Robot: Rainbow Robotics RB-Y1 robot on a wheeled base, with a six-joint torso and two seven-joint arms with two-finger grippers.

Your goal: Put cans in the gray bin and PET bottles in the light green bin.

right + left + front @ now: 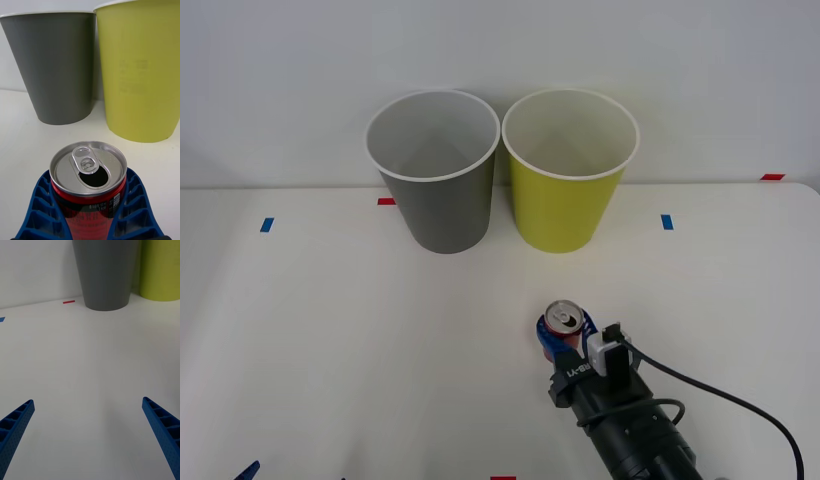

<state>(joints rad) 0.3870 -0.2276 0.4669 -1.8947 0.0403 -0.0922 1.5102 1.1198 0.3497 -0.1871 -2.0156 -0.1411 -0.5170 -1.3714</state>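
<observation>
A small red can (562, 318) with a silver top stands upright on the white table, in front of the light green bin (568, 200). My right gripper (561, 338) is shut on the can (88, 176), its blue fingers (41, 202) pressed against both sides. The gray bin (437, 195) stands just left of the green one, and both rise close behind the can: gray bin (56, 67), light green bin (142, 71). My left gripper (88, 401) hangs open over bare table at the near left, with the gray bin (105, 273) ahead of it. PET bottles are out of view.
Blue tape marks (267, 225) (667, 221) and red ones (386, 201) (772, 177) dot the table (330, 330). A white wall stands right behind the bins. The right arm's black cable (740, 400) loops out to the right.
</observation>
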